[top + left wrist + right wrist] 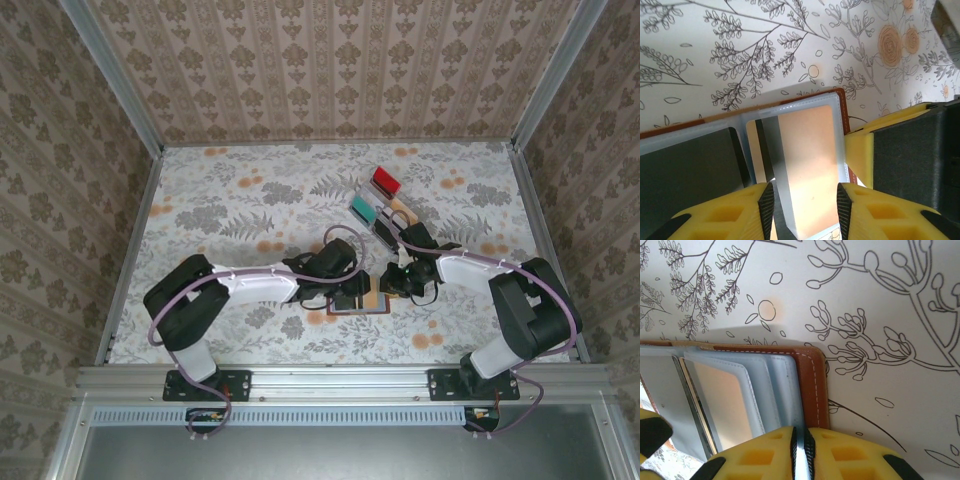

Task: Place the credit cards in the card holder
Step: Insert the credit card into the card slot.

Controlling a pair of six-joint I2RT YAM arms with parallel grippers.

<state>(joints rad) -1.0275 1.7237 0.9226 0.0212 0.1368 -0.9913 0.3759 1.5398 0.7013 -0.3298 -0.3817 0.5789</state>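
As both arms reach inward over the flower-printed desk [230, 200], the left claw [348, 292] hovers low on the left side of the open card holder [372, 300], which lies flat near the desk's front edge, between the two claws. Seen from the left wrist, that claw [805, 200] has its yellow jaws parted, one on either side of a clear pocket that holds a pale orange card [810, 150]. A dark grey card [690, 170] sits in the neighbouring pocket to the left, and the holder's brown stitched rim [842, 115] frames the top right corner. Just beyond that rim stands a yellow and black finger [860, 155] of the other arm.

From the right wrist, the right claw [800, 440] has its jaws pressed together on a thin pale-blue leaf at the card holder's [812, 385] right edge, beside the brown border. Whether that leaf is a pocket alone or also has a card in it cannot be told. From overhead the right claw [398, 283] touches the holder's right side. Farther back, a clear slotted rack [385, 205] with a teal piece [362, 207] and a red piece [385, 180] lies well apart from the holder.
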